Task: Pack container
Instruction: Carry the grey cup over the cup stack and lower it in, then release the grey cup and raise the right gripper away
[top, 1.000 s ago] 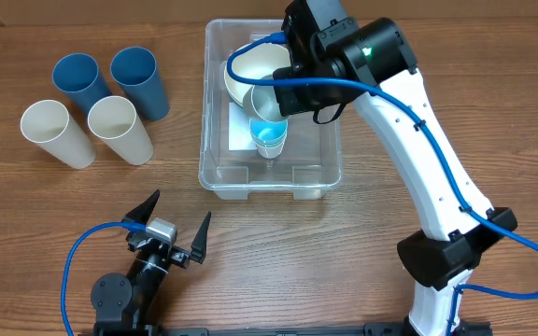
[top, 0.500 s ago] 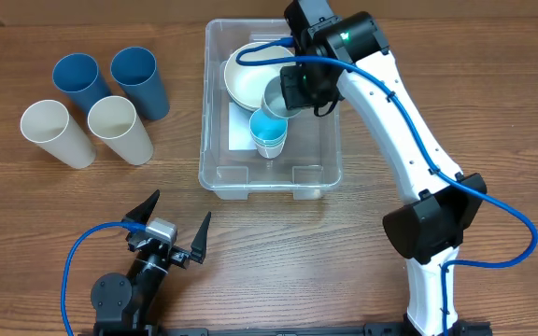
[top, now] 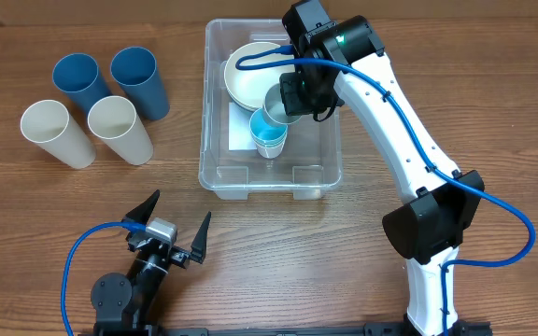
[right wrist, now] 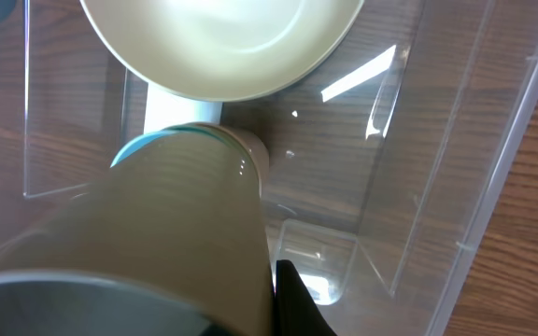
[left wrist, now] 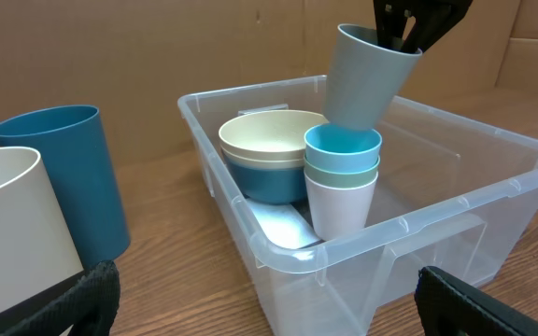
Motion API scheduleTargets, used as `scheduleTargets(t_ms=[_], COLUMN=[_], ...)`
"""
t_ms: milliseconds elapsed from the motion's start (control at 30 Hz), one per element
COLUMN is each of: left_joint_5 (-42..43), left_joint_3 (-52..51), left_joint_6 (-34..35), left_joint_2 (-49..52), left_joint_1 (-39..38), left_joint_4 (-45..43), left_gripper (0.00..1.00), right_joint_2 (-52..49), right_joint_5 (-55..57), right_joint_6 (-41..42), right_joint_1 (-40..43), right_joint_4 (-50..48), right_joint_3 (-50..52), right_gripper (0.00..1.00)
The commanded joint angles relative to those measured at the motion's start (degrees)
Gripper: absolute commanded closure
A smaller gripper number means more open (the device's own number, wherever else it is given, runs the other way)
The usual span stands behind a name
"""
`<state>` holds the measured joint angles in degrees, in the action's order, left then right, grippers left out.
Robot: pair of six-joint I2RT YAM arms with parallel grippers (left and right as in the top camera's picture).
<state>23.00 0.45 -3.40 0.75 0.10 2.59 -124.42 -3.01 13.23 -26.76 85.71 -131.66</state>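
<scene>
Clamping grey-green cup (left wrist: 362, 79) by its rim in right gripper (left wrist: 404, 33), jaws together on the cup wall, cup tilting just above cup stack (left wrist: 342, 187). Locating container (top: 218, 173) mid-table, with bowls (top: 250, 75) inside beside the stack and four loose cups (top: 118, 126) to one side. Resting left gripper (top: 179, 207) near the front edge, fingers spread apart, gripping nothing.

Judging the step: righting the cup, centring it over the light-blue top cup, lowering straight, releasing only once nested, avoiding any nudge against the bowls.

Reading no writing: white label (top: 239, 131) on container floor appearing blank; spotting no brands.
</scene>
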Motion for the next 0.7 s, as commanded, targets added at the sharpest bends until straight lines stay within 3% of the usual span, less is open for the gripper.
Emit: scheduleTargets(t_ms=[0,200,233,267,300,333,500,667], left_joint_5=[0.83,0.85,0.85,0.83,0.85,0.85,0.85,0.85], left_joint_3=[-0.17,-0.17,-0.17,-0.17,-0.17,-0.17,-0.17,-0.17], left_joint_6=[0.17,0.17,0.17,0.17,0.17,0.17,0.17,0.17], left_joint_2=[-0.44,-0.44,-0.44,-0.44,-0.44,-0.44,-0.44,-0.44], left_joint_1=[0.42,0.42,0.42,0.42,0.42,0.42,0.42,0.42], left_joint_4=[-0.04,-0.04,-0.04,-0.04,-0.04,-0.04,-0.04,-0.04], left_gripper=[0.0,0.0,0.0,0.0,0.0,0.0,0.0,0.0], right_joint_2=[0.04,0.04,0.04,0.04,0.04,0.04,0.35,1.2], right_joint_5=[-1.14,-1.11,-1.11,-1.11,-1.11,-1.14,-0.9,-0.52], right_joint_6=[-1.33,-1.51,-1.51,-1.51,-1.53,-1.53,-3.28,-1.79], right_joint_1=[-0.96,-1.9,-1.9,-1.9,-1.9,-1.9,-0.59,9.44], right_joint_4=[0.15,0.37,0.46,0.55,0.57,0.61,3.56,8.44], right_joint_3=[0.04,0.07,0.07,0.07,0.07,0.07,-3.85,-16.06], right_gripper=[0.96,0.96,0.86,0.59,0.38,0.27,0.13,0.0])
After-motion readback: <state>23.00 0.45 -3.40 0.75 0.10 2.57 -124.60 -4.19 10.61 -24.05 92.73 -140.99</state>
